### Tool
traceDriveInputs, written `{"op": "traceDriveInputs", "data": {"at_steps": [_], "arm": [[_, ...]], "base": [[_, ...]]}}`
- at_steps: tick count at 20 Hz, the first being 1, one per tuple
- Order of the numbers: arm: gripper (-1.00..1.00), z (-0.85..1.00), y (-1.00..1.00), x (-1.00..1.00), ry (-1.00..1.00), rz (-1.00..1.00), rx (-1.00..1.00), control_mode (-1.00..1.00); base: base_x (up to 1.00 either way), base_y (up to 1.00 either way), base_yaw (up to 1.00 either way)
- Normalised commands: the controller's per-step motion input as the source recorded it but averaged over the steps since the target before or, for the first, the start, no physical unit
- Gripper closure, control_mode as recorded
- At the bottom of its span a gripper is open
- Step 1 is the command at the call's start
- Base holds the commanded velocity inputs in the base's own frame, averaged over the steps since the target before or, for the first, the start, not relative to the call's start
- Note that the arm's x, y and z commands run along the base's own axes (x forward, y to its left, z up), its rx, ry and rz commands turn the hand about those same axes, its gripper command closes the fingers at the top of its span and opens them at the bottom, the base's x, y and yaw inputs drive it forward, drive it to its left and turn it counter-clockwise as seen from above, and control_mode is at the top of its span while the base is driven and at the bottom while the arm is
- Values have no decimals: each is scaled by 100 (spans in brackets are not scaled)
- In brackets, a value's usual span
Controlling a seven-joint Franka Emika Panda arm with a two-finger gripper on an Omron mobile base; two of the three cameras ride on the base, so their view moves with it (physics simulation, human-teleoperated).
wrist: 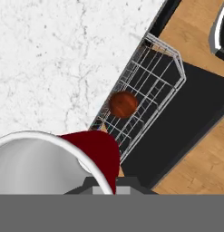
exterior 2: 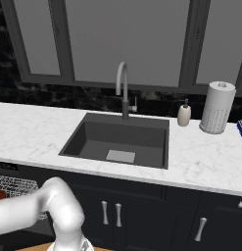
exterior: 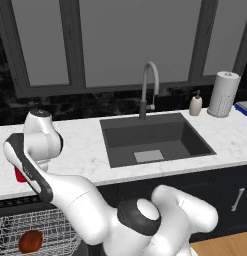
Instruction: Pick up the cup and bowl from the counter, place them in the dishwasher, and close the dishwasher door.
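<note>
The red cup (wrist: 93, 152), white at the rim and inside, looms large at the lower left of the hand view. My gripper (wrist: 106, 186) is shut on its rim. In the left base view a sliver of the cup (exterior: 18, 175) peeks out behind my arm at the counter (exterior: 80, 150) front edge. The reddish-brown bowl (wrist: 123, 103) lies in the white wire rack (wrist: 152, 79) of the dishwasher; the bowl (exterior: 30, 241) sits below the counter. The dishwasher door (wrist: 190, 118) hangs open, flat and black beside the rack.
A dark sink (exterior: 152, 140) with a grey faucet (exterior: 147, 85) is cut into the counter's middle. A soap bottle (exterior: 196, 104), a paper towel roll (exterior: 223, 94) and a blue item (exterior: 245, 107) stand at the right. Dark cabinets (exterior 2: 157, 215) run below; wooden floor (wrist: 195, 41) lies beyond the door.
</note>
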Motion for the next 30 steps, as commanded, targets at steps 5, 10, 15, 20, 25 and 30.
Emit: {"op": "traceDriveInputs", "data": {"at_steps": [5,10,15,20,25,30], "arm": [[100,-56,-42,-74,0,-11,0,-100],[100,-61,-20,-64,-1,-10,0,-100],[100,-56,-8,-31,0,-13,0,-100],[100,-37,-2,0,0,-22,-1,-100],[100,-50,0,4,0,-26,-9,-100],[100,-52,0,22,6,-19,-14,-100]], "base": [[0,0,0],[0,0,0],[0,0,0],[0,0,0],[0,0,0],[0,0,0]]}}
